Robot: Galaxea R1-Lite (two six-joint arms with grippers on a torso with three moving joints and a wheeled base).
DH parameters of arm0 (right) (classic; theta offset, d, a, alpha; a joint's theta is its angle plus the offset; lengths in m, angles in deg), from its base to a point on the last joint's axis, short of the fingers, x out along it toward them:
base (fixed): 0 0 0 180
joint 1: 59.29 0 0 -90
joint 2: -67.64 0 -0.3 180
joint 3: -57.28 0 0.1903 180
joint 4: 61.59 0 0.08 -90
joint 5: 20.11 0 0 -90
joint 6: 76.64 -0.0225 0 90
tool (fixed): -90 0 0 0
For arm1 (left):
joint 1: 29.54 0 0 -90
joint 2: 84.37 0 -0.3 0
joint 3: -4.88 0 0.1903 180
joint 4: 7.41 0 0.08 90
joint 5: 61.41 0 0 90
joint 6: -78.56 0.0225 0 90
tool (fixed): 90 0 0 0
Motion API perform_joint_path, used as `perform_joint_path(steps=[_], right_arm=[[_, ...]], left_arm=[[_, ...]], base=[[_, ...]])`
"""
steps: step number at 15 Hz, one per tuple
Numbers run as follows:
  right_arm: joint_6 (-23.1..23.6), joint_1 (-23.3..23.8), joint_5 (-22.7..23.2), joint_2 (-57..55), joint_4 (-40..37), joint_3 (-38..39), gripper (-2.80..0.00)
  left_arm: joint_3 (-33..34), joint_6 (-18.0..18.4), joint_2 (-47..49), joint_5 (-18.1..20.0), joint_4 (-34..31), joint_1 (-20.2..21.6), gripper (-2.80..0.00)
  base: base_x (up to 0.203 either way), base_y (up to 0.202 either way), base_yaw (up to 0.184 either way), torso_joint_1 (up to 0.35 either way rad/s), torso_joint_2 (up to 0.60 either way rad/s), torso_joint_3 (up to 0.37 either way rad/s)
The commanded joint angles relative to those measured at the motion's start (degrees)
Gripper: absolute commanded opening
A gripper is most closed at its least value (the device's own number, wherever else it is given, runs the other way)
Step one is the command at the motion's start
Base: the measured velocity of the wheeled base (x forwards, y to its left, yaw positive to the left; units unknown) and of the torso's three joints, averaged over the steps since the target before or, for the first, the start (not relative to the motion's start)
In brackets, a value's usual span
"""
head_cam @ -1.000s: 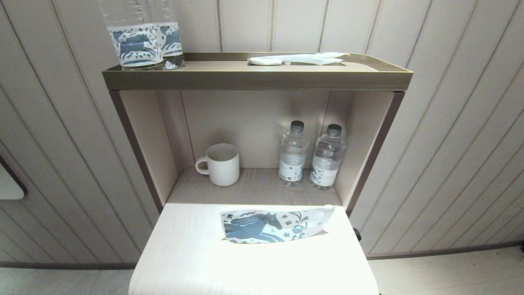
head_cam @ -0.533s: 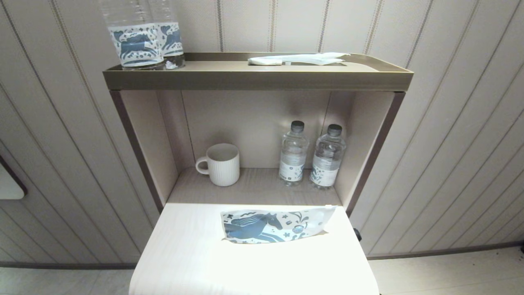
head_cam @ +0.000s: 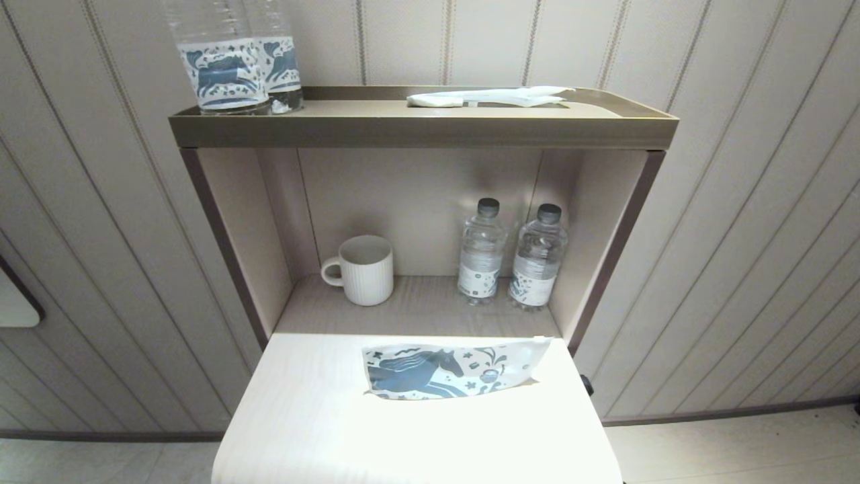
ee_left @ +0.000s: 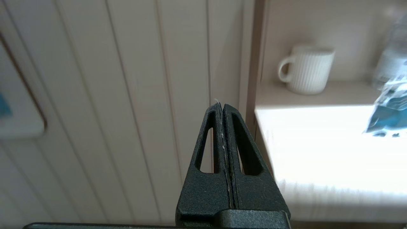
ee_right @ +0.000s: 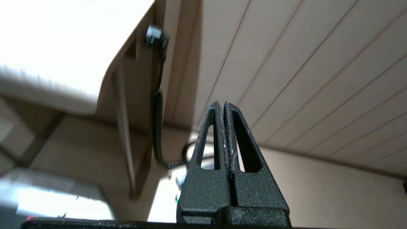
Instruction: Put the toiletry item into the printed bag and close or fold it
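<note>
White printed bag (head_cam: pixel 449 372) flat on counter (head_cam: pixel 302 417); toothbrush not seen. Left pincer (ee_left: pixel 221 106) and right pincer (ee_right: pixel 221 105) pressed closed, empty, below counter. Nothing started; next: locate toothbrush.

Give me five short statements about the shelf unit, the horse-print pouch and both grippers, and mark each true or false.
1. The printed bag lies flat on the pale front surface. True.
2. The white mug stands on the top tray. False: it stands in the open shelf below, left of two small bottles.
3. The left gripper holds the bag. False: its fingers are shut on nothing, off the surface's left edge.
4. The right gripper has its fingers shut and empty. True.
5. The toothbrush is already inside the bag. False: a long white item lies on the top tray, apart from the bag.
</note>
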Motion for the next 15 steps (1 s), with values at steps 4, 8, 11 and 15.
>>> perform_joint_path(steps=[4,8,11,15], right_arm=[[-13.19,1.23,-2.65,7.74,-2.31,0.73,-2.8],[-12.94,1.24,-2.89,7.74,-1.62,0.73,-2.8],[-12.94,1.24,-2.89,7.74,-1.62,0.73,-2.8],[-12.94,1.24,-2.89,7.74,-1.54,0.73,-2.8]], left_arm=[[0.0,0.71,0.09,0.69,0.28,0.0,-2.8],[0.0,-1.89,0.09,0.81,0.63,0.0,-2.8],[0.0,-2.85,0.09,0.72,0.8,0.0,-2.8],[0.0,-2.82,0.09,0.75,0.8,0.0,-2.8]], base=[[0.0,0.0,0.0,0.0,0.0,0.0],[0.0,0.0,0.0,0.0,0.0,0.0],[0.0,0.0,0.0,0.0,0.0,0.0],[0.0,0.0,0.0,0.0,0.0,0.0]])
